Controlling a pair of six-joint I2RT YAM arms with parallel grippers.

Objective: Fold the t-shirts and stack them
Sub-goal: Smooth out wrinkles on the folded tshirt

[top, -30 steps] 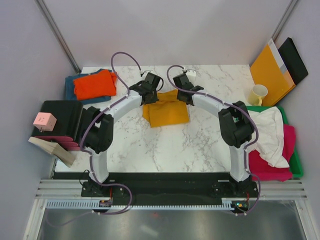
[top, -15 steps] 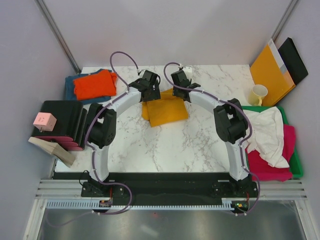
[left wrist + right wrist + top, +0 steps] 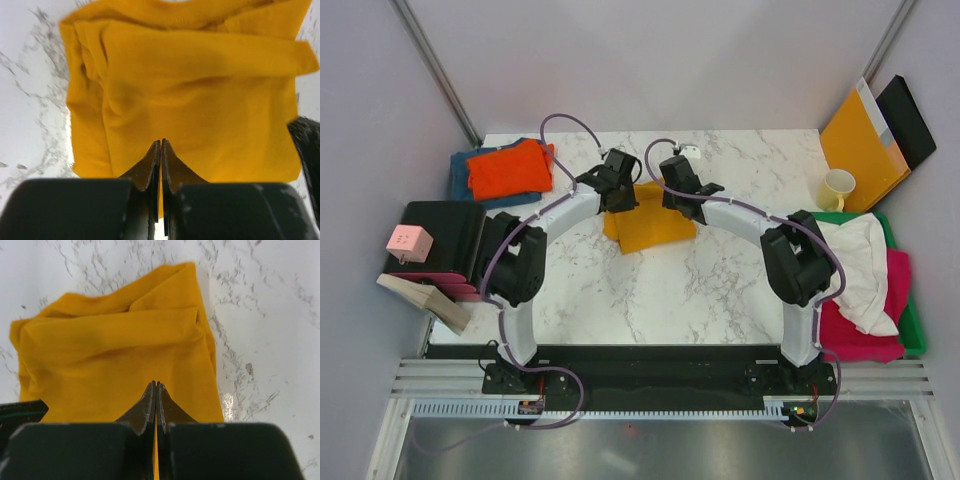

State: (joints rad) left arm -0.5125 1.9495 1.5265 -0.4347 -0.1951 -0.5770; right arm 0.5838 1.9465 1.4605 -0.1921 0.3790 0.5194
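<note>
Far across the table [image 3: 720, 290], left gripper [image 3: 160, 143] and right gripper [image 3: 155, 384] hover shut and empty above the mustard t-shirt [image 3: 655, 228] side by side, likely to lift it evenly for folding.

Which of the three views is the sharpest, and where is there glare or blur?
Top view: sharpest, evenly lit, soft shadows on the table. Left wrist view: the table at the left is washed out and the yellow shirt looks soft. Right wrist view: one glare spot on the table, right of the shirt.
</note>
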